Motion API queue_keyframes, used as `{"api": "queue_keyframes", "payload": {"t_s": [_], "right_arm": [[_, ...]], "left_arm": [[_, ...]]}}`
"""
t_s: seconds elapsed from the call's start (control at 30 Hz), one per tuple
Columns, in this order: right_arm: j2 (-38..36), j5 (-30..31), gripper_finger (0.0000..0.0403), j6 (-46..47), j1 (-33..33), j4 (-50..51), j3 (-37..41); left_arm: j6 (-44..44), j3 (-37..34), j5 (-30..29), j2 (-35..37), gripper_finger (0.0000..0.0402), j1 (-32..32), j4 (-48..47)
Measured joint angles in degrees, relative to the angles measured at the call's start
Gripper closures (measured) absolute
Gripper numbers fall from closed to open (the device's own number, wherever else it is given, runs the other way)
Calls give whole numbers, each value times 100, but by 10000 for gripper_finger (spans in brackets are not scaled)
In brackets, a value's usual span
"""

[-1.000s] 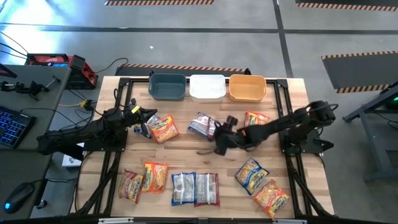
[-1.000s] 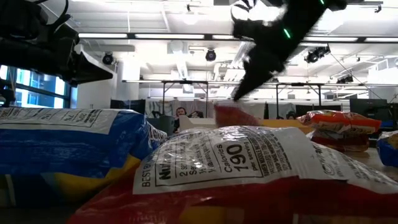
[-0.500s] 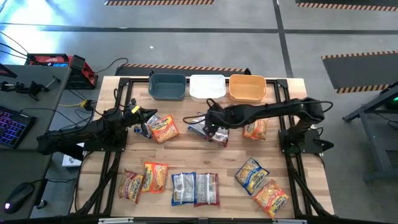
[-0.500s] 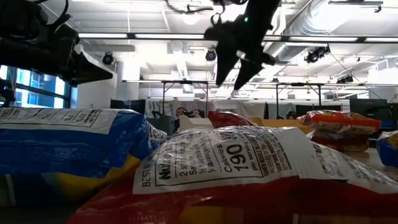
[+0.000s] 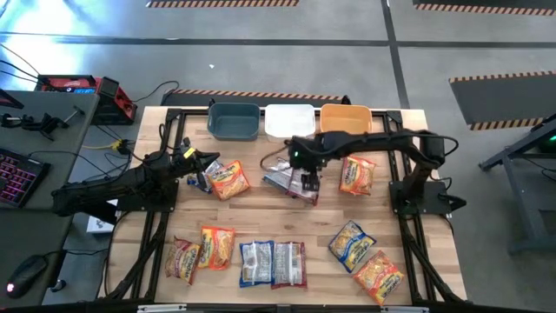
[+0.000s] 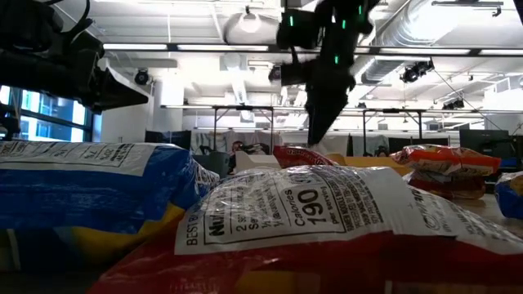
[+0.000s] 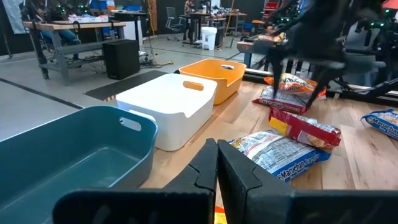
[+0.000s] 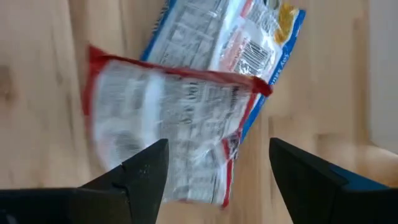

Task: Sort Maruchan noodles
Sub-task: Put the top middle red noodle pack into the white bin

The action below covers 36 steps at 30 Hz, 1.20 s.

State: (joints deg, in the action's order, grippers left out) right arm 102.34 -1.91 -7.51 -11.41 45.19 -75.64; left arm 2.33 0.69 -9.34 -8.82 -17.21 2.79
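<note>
Several Maruchan packets lie flat on the wooden table. A white-maroon packet (image 8: 168, 118) rests partly on a blue-edged packet (image 8: 249, 37), both near the table's middle (image 5: 291, 180). My right gripper (image 8: 217, 180) hangs open above the white-maroon packet, pointing down, with its left finger over the packet and its right finger off the side. My left gripper (image 7: 216, 168) is shut at the left edge of an orange packet (image 5: 228, 179). It does not touch that packet. Another orange packet (image 5: 356, 174) lies to the right of my right gripper.
Three bins stand along the far edge: dark blue (image 5: 234, 122), white (image 5: 289, 122) and orange (image 5: 346, 123). More packets lie along the near edge (image 5: 274, 263) and at the near right (image 5: 365, 259). Two of them fill the low view's foreground (image 6: 310, 220).
My right gripper has swung from the table's middle toward the far edge, turning to point down. It is still moving over the white-maroon packet. The white-maroon packet has shifted; the other packets and my left arm have stayed where they were.
</note>
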Motion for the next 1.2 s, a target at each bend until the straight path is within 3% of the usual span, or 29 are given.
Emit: {"api": "queue_keyframes", "payload": {"t_s": [0.17,0.37,0.5,0.97,1.2], "right_arm": [[-1,-717,148,-306,-699,-1072,770],[-1,-2432,148,-362,-1202,-2130,1401],[-4,-3229,148,-336,-1300,-2581,1673],[-4,-3106,155,-150,-931,-3092,2024],[4,-3042,227,0,-804,-3091,2024]], "left_arm": [[0,0,0,0,401,-2,0],[0,0,0,0,401,-2,2],[0,0,0,0,401,0,2],[0,0,0,-1,401,0,2],[0,0,0,0,401,0,2]]}}
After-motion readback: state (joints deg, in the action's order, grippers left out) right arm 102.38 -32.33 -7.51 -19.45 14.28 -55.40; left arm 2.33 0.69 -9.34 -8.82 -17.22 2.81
